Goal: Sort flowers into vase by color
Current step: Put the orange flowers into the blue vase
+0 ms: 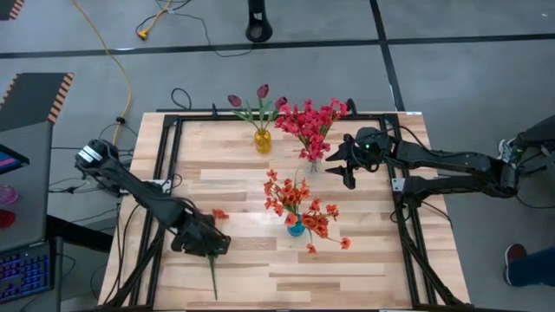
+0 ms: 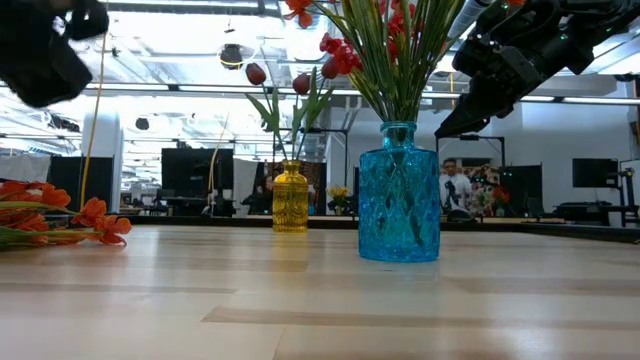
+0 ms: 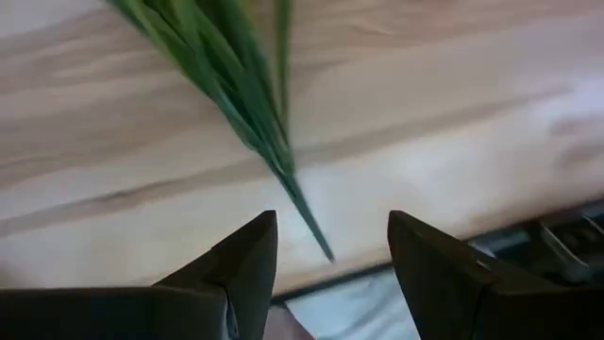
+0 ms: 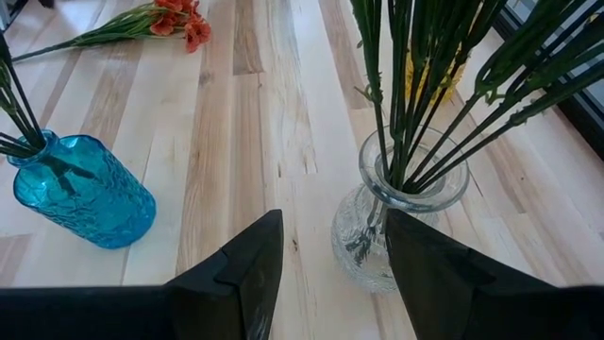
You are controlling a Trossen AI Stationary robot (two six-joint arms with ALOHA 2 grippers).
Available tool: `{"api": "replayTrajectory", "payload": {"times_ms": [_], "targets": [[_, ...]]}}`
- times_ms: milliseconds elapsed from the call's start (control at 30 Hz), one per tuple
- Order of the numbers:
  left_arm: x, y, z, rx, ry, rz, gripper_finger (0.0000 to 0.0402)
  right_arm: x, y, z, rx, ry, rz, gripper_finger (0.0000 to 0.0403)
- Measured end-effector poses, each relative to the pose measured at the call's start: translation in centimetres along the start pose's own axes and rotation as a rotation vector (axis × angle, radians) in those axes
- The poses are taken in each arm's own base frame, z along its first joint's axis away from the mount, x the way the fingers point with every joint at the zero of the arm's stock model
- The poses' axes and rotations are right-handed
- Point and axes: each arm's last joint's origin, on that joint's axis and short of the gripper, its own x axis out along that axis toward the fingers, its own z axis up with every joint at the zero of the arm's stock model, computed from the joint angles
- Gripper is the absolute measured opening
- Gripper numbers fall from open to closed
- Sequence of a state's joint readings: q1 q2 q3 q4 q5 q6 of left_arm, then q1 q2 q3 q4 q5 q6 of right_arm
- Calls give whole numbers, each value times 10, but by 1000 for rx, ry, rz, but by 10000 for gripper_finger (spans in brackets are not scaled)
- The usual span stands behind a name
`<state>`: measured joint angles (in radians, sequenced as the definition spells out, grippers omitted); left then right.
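On my left side the left gripper hangs low over the near-left part of the table, its jaws standing open with nothing between them; through its wrist camera I see the green stem of the loose orange-red spray lying flat on the wood just ahead of the fingertips, untouched. Moving right, the yellow vase near the far edge holds the dark maroon buds. Next, toward the middle, the blue vase carries the orange-red blooms. Behind it and slightly right, the clear glass vase holds the crimson-pink blooms. Farthest right, the right gripper hovers just beside that clear vase, raised off the table, jaws open and empty, pointing at the vase's stems.
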<state>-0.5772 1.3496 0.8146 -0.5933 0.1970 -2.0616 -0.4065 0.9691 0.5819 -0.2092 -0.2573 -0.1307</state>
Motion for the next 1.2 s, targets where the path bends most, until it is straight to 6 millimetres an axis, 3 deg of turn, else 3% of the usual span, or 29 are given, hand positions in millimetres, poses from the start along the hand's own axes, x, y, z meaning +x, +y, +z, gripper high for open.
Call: {"api": "replayTrajectory", "payload": {"times_ms": [533, 733, 1200], "targets": [[57, 3, 15, -49, -114, 212, 190, 0, 0, 0, 0, 0, 0, 214], [63, 3, 17, -34, -141, 229, 180, 0, 0, 0, -1, -1, 0, 214], [62, 5, 15, 4, -175, 225, 14, 0, 0, 0, 0, 0, 0, 214]]}}
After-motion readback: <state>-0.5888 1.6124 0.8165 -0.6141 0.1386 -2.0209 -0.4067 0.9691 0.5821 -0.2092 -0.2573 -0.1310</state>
